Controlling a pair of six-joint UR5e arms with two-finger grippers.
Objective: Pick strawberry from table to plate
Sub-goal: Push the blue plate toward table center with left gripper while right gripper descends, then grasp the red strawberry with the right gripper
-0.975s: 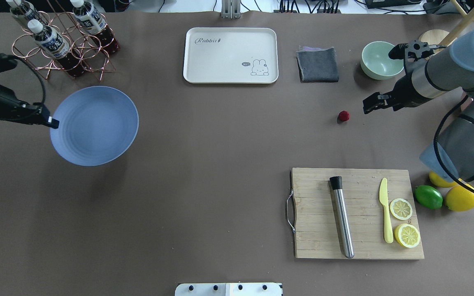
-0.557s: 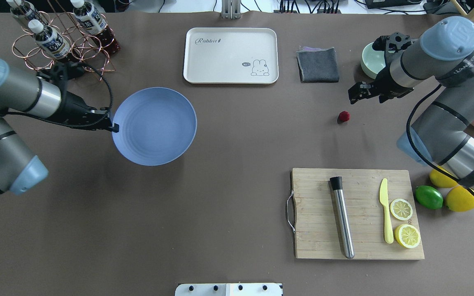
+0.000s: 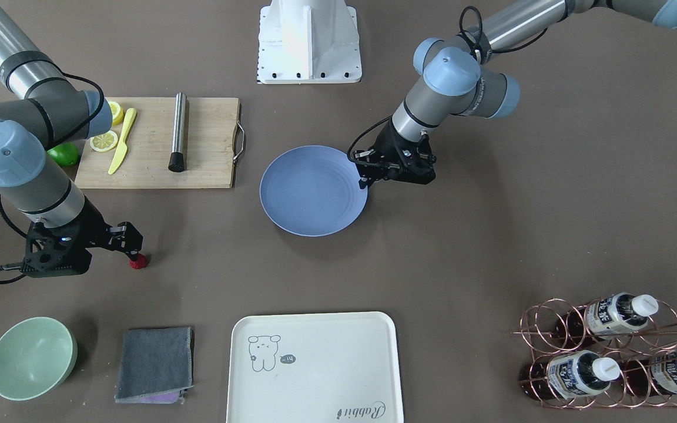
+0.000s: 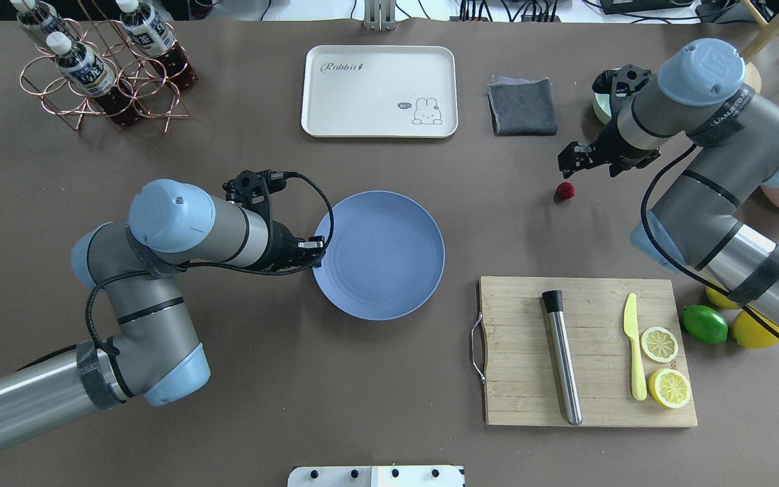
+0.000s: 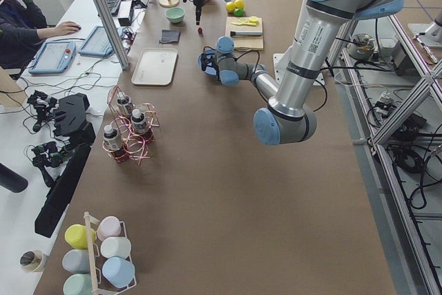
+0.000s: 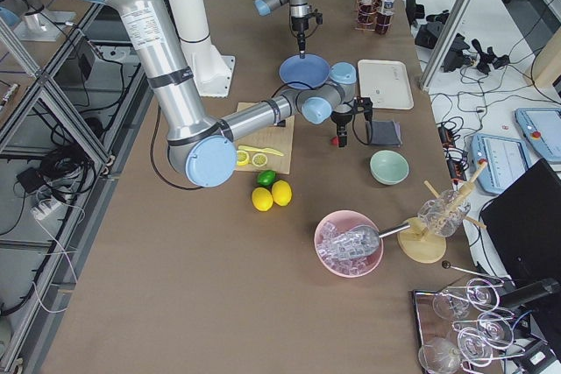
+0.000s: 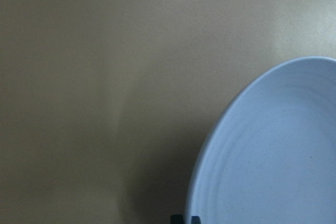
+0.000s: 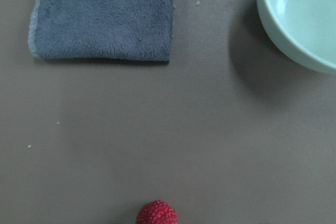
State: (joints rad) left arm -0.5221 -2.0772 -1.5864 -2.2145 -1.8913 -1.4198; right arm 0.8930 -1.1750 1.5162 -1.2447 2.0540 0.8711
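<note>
The small dark-red strawberry lies on the brown table, right of centre. My right gripper hovers just beyond it, open and empty; in the front-facing view the right gripper stands close over the strawberry. The right wrist view shows the strawberry at its bottom edge, without fingers. The blue plate is near the table's middle, and my left gripper is shut on its left rim. Its shadow suggests the plate is slightly lifted.
A wooden cutting board with a steel rod, yellow knife and lemon slices lies at the near right. A cream tray, grey cloth, mint bowl and bottle rack line the far side.
My left arm has carried the plate rightwards from the table's left side to near its middle. My right gripper has moved left and now stands close to the strawberry.
</note>
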